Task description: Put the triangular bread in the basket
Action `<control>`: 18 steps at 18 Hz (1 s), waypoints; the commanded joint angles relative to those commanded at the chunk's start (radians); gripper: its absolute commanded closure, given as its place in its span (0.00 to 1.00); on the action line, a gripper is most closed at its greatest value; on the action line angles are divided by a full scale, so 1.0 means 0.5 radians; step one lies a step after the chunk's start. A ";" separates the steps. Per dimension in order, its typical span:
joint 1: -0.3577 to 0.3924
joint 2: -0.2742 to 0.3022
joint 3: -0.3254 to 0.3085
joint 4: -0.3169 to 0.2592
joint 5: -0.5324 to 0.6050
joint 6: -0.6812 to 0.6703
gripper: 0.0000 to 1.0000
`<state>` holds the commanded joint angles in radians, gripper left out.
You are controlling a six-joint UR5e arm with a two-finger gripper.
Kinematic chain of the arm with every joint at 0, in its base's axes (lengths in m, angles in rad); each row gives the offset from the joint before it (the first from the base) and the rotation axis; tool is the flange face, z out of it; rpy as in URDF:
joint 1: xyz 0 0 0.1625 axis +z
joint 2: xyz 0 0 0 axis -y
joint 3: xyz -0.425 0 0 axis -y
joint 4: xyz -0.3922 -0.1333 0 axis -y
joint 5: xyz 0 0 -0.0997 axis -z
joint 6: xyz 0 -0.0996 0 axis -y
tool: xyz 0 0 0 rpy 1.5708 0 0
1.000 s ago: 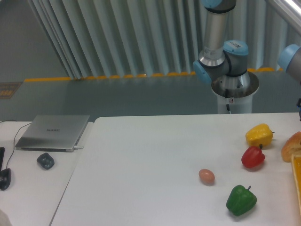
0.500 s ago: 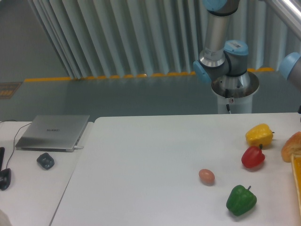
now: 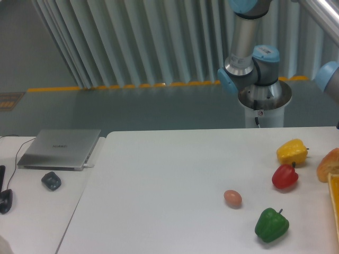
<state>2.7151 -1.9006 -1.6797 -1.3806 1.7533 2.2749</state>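
Observation:
The triangular bread (image 3: pixel 330 164) is a golden orange-brown wedge at the table's far right edge, partly cut off by the frame. Just below it, the basket (image 3: pixel 335 203) shows only as a bright orange-yellow rim along the right edge. The gripper is out of view; only the arm's base and joints (image 3: pixel 254 69) show behind the table, plus a blue-grey joint (image 3: pixel 329 79) at the right edge.
A yellow bell pepper (image 3: pixel 292 152), a red bell pepper (image 3: pixel 284 177), a green bell pepper (image 3: pixel 271 225) and a small tan egg (image 3: pixel 232 198) lie on the white table (image 3: pixel 159 196). A laptop (image 3: pixel 60 149) and a dark mouse (image 3: pixel 51 181) sit on the left desk.
The blue-grey arm joint at the right edge has shifted slightly down and to the right. The objects on the table have not moved.

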 joint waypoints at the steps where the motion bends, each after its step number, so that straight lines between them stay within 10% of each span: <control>1: 0.000 -0.006 0.000 -0.003 0.000 0.000 0.00; 13: 0.006 -0.028 -0.003 0.022 -0.037 0.009 0.00; 18: 0.009 -0.028 -0.003 0.022 -0.037 -0.003 0.31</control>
<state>2.7197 -1.9144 -1.6812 -1.3698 1.7349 2.2734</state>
